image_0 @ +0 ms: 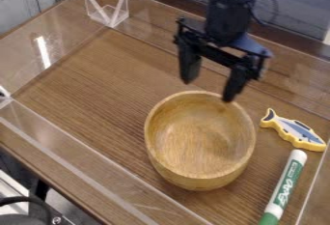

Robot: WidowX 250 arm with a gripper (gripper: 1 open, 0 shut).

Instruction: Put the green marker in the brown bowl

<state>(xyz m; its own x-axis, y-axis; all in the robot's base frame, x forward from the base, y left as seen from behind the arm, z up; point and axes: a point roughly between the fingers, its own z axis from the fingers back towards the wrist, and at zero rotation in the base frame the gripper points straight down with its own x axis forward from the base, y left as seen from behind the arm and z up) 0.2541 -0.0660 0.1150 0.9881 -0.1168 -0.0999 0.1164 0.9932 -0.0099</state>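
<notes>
The green marker (287, 190) lies on the wooden table at the lower right, white barrel with a green near end, pointing toward the front edge. To its left stands the brown bowl (200, 139), round, light wood, with nothing inside. My gripper (214, 78) hangs above the bowl's far rim, its two black fingers spread wide and open, nothing between them. It is well left of and behind the marker.
A blue-and-yellow fish-shaped toy (292, 130) lies just behind the marker's tip, right of the bowl. Clear acrylic walls (65, 132) border the table on the left and front. A clear triangular stand (106, 8) sits at the back left.
</notes>
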